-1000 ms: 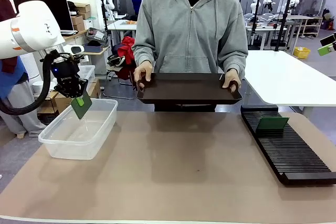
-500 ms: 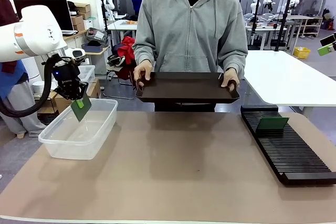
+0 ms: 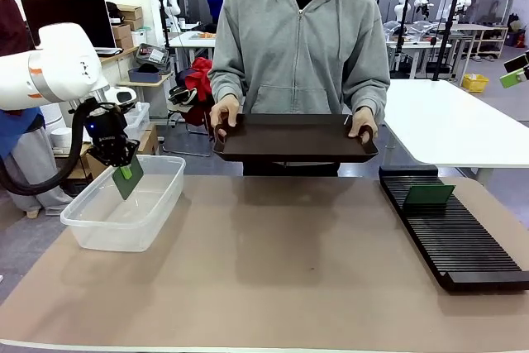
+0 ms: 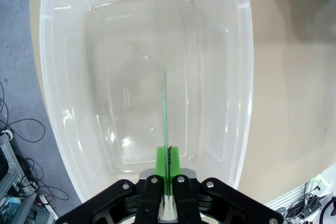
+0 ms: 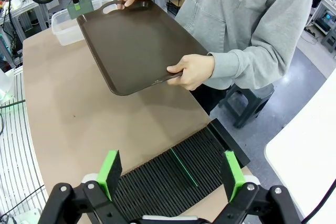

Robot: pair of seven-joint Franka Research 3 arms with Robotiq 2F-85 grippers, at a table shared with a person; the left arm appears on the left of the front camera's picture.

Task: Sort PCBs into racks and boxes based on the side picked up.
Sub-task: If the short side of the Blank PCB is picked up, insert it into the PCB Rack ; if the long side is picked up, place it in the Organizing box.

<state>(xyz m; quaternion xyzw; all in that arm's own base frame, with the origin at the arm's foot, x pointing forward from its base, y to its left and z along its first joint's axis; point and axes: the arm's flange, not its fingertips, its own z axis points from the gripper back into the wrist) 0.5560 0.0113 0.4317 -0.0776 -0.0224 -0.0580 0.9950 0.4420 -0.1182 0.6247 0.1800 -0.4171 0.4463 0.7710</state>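
Note:
My left gripper [image 3: 124, 171] is shut on a green PCB [image 3: 128, 180], which hangs tilted over the far end of the clear box [image 3: 107, 233]. In the left wrist view the PCB [image 4: 165, 108] shows edge-on between the green fingertips [image 4: 162, 157], above the box floor [image 4: 126, 66]. A second PCB [image 3: 428, 194] stands in the far end of the long black rack [image 3: 455, 241] at the right. My right gripper [image 5: 172, 174] hovers open over that rack [image 5: 157, 184] and its PCB [image 5: 184, 167], holding nothing.
Across the table a person in a grey hoodie holds a dark brown tray [image 3: 293, 140] with both hands above the far edge. The tan tabletop [image 3: 273, 270] lies between box and rack. A white table [image 3: 455, 121] stands behind at the right.
My left gripper has moved down and lowered the PCB a little toward the box. The right gripper and the rack's PCB have not moved.

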